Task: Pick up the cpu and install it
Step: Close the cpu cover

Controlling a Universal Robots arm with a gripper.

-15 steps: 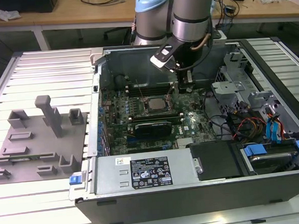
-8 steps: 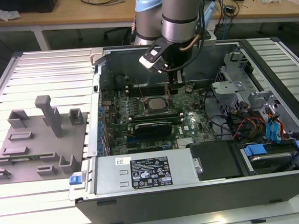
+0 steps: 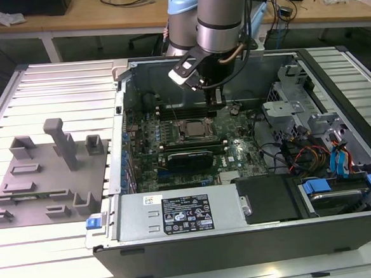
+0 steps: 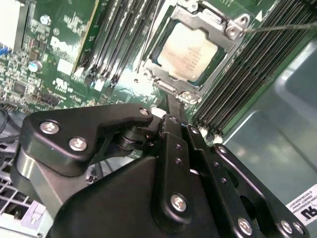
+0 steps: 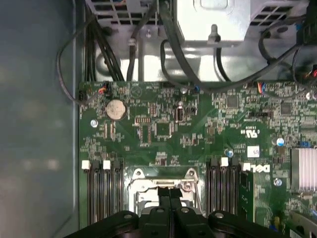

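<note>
Where the open dark-grey metal computer case (image 3: 244, 249) lies on the ribbed silvery desk (image 3: 61, 90), the small flat square cpu (image 4: 188, 49) with its pale silvery-grey metal top sits in the socket near the middle of the green circuit board (image 3: 237, 151). It is framed by a bright steel retention bracket (image 4: 233, 29) whose edges overlap the chip's darker rim. The faint print on its lid is too blurred to make out. Long black memory slots (image 4: 124, 29) run in rows along both sides. The matte black pincer (image 4: 172, 101), built of bolted links with shiny screw heads, has its tips at the socket's edge, and whether they touch the bracket cannot be told. Its two narrow fingers (image 5: 165, 198) are pressed together with nothing between them, and in the first wrist view they hide much of the socket. A grey moulded plastic fixture (image 3: 48, 180) stands on the desk beside the case, at the exterior view's left.
</note>
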